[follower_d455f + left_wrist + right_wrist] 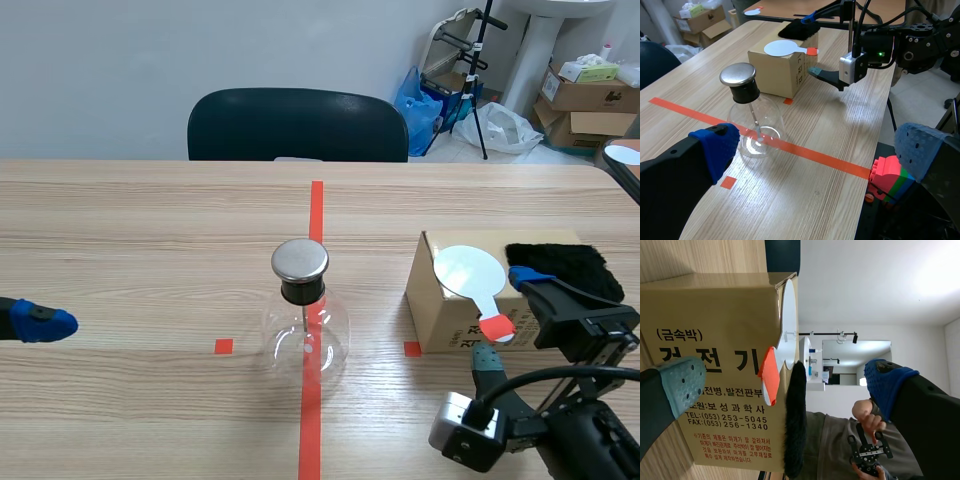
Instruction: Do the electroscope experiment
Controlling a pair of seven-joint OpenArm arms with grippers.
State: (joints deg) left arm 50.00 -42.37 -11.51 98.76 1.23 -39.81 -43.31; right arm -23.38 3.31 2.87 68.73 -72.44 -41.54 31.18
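Glass makes the electroscope flask the fragile piece. It stands upright at the middle of the table, with a metal cap on its stopper and a thin rod hanging inside. It is round-bellied and likely slick, so it is better left standing than gripped.

The white disc paddle lies flat on top of the cardboard box, which sits to the right of the flask. Its orange-red taped handle juts past the box's near edge, and a black fur cloth lies just beside it on the box. The paddle looks thin, light and stiff. I judge the taped handle to be the place to pinch it — the disc face should stay untouched, and little force is needed.

The right gripper is turned on its side. Its fingers are spread wide either side of that handle and hold nothing yet. The left gripper is also wide apart and empty — raised above the table's left, well apart from the flask.
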